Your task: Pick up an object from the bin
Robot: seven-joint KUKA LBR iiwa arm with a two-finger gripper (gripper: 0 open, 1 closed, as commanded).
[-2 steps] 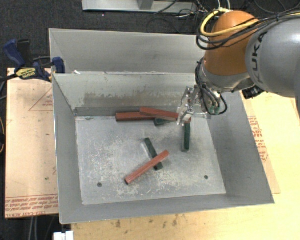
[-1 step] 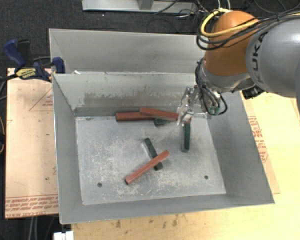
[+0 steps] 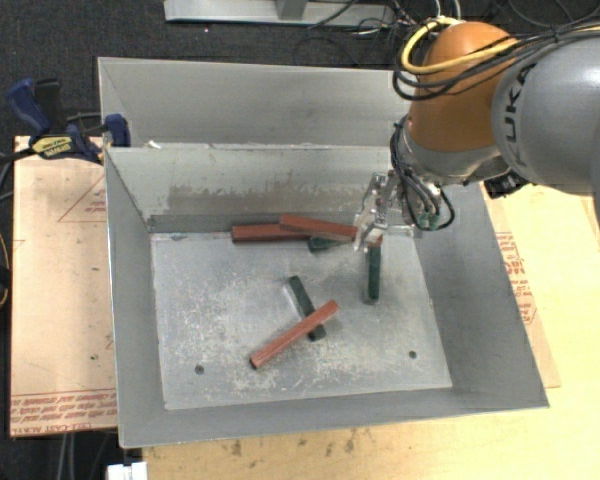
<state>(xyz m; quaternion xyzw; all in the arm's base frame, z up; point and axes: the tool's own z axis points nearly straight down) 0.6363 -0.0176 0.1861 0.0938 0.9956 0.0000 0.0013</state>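
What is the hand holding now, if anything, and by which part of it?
It cannot be told. The upper end of a dark green stick meets the hand, but a grip is not visible.

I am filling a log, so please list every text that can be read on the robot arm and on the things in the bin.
"UK": on the grey arm; further letters cannot be read.
The reddish sticks and dark green sticks in the bin: no text.
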